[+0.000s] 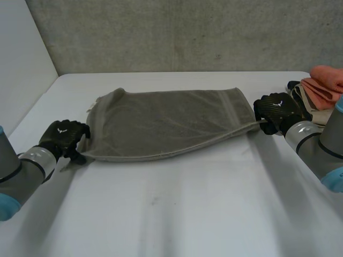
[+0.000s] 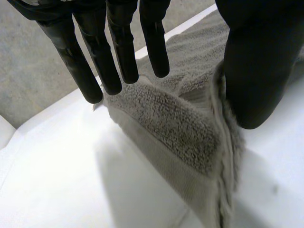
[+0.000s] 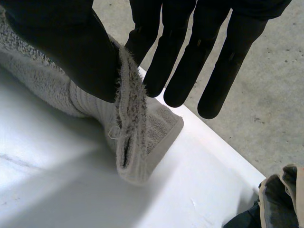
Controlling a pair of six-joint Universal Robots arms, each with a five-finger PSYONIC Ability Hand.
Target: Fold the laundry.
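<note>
A grey towel lies stretched across the middle of the frame on the white table, with its long axis running left to right. The left hand, at centre left, pinches the towel's near left corner. In its wrist view the straight fingers close toward the thumb, with the hem rising between them. The right hand, at centre right, holds the opposite end the same way, and the corner droops below its fingers to the table.

Both grips look shallow, taking little more than the hem. If the hands pull apart or lift unevenly, a corner will probably slip free and the fold will skew. A wide swing by the right arm could also knock the pile of folded laundry at the right edge.
</note>
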